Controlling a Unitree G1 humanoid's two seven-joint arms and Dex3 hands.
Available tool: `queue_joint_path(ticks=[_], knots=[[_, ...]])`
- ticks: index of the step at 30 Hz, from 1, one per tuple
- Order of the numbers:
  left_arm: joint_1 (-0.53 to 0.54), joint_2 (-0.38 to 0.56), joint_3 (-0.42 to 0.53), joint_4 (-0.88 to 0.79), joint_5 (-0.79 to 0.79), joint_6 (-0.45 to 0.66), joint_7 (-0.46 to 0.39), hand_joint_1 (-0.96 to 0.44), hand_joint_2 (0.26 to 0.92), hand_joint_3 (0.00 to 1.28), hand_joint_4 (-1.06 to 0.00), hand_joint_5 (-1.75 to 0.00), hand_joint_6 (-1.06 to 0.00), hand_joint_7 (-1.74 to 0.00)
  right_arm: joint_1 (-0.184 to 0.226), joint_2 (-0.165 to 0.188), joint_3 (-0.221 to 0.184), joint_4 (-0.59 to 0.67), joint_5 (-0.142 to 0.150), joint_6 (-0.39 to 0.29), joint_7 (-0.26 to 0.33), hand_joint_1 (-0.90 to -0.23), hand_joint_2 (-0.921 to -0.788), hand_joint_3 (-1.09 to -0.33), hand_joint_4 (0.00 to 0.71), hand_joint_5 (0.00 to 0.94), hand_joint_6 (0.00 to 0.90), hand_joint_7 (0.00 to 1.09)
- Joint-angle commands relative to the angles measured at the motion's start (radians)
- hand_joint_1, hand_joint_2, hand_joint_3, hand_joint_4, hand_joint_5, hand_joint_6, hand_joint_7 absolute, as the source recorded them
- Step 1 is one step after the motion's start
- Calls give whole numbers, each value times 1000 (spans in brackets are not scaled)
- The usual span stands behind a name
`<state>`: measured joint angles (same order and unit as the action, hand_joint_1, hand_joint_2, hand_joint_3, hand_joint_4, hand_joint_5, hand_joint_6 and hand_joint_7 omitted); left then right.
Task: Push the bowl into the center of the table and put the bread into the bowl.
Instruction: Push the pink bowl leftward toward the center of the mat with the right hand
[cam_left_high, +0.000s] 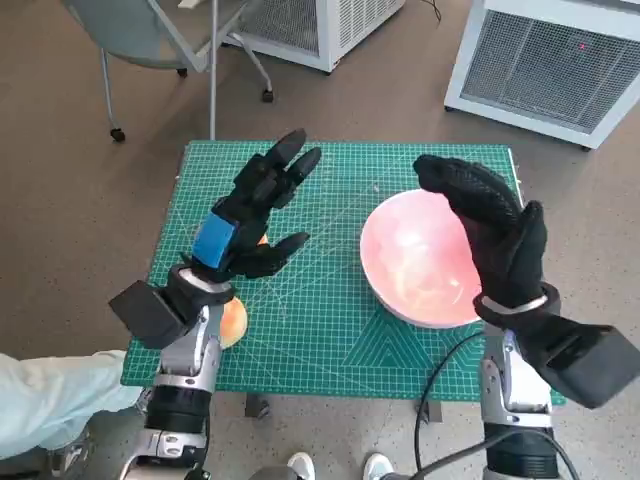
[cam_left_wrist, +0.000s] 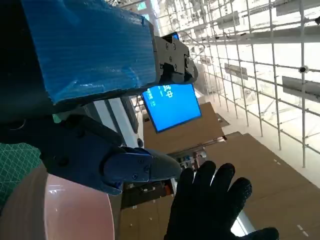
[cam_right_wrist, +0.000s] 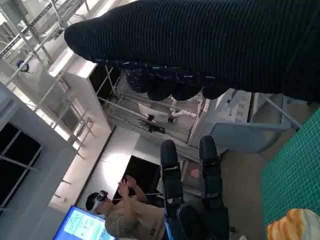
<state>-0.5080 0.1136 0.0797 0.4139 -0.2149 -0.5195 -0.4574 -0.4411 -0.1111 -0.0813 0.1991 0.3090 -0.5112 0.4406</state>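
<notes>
Green cutting mat (cam_left_high: 300, 330), ruled with fine pale lines, covers the table under both my arms. Going left to right: the bread (cam_left_high: 233, 318) lies near the mat's left edge, a soft orange-tan lump mostly hidden below my left wrist. My left hand (cam_left_high: 255, 215), black with blue tape on its back, hovers above the mat with fingers spread, holding nothing.

The bowl (cam_left_high: 415, 262) sits right of the centre, round, pale pink, smooth and glossy, so I expect it to slide easily. My right hand (cam_left_high: 495, 235), in its knitted glove, is raised over the bowl's right rim, fingers apart and empty; it does not touch the bowl.

To push well, I would set the glove low against the outer right wall and press leftward steadily, so the bowl glides rather than tips.
</notes>
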Motion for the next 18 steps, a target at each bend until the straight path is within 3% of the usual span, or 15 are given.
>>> queue_joint_path(ticks=[1, 10, 18], knots=[[-13, 2, 3, 2, -12, 4, -2, -511, 921, 349, -274, -1, -141, -261, 26, -2, -4, 10, -1, 16, 0, -652, -921, -706, 99, 0, -1, 428], [-10, 4, 2, -3, -8, 6, -1, -511, 921, 349, -274, -1, -142, -260, 25, -20, -29, 21, 11, 19, 3, -650, -921, -715, 94, 0, -1, 418], [-10, 6, 5, -3, -5, 2, 3, -516, 921, 348, -270, 0, -141, -259, 18, -47, -85, 62, 35, 7, 5, -626, -921, -730, 93, 1, -1, 405]])
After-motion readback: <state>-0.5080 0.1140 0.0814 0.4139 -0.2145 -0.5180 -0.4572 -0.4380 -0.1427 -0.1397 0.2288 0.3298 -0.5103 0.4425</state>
